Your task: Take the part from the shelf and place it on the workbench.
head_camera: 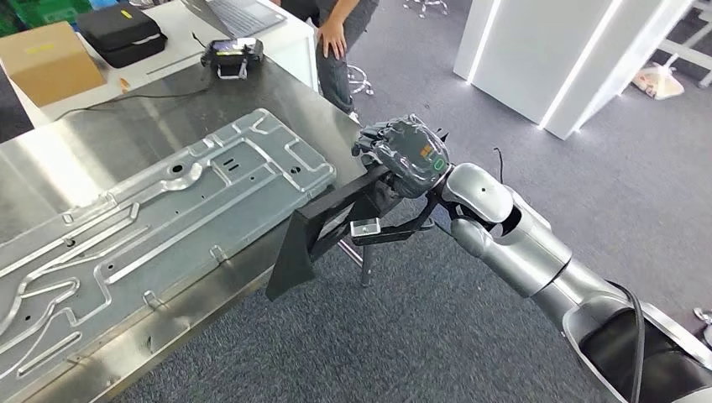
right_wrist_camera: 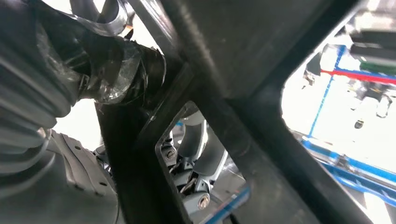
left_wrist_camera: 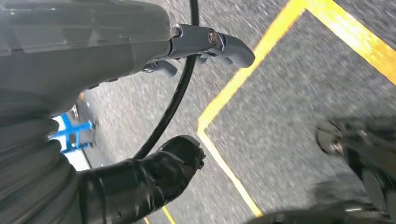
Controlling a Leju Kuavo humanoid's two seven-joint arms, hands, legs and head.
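The part [head_camera: 323, 225] is a black angular metal frame with open cut-outs. My right hand [head_camera: 407, 155] grips its upper end, just off the near right corner of the steel workbench [head_camera: 101, 143]. The part slants down along the bench's front edge, and I cannot tell whether it touches the bench. In the right wrist view the black frame [right_wrist_camera: 243, 107] lies close across the lens, with my taped thumb [right_wrist_camera: 116, 70] pressed on it. My left hand [left_wrist_camera: 93, 60] hangs over the floor, fingers apart and holding nothing.
A large stamped metal panel [head_camera: 168, 210] covers much of the workbench. Behind it, a white table carries a cardboard box [head_camera: 46, 59], a black case [head_camera: 122, 34] and a small black device [head_camera: 232, 54]. A person [head_camera: 336, 34] sits at that table's corner. Grey carpet with yellow floor lines [left_wrist_camera: 261, 51] lies below.
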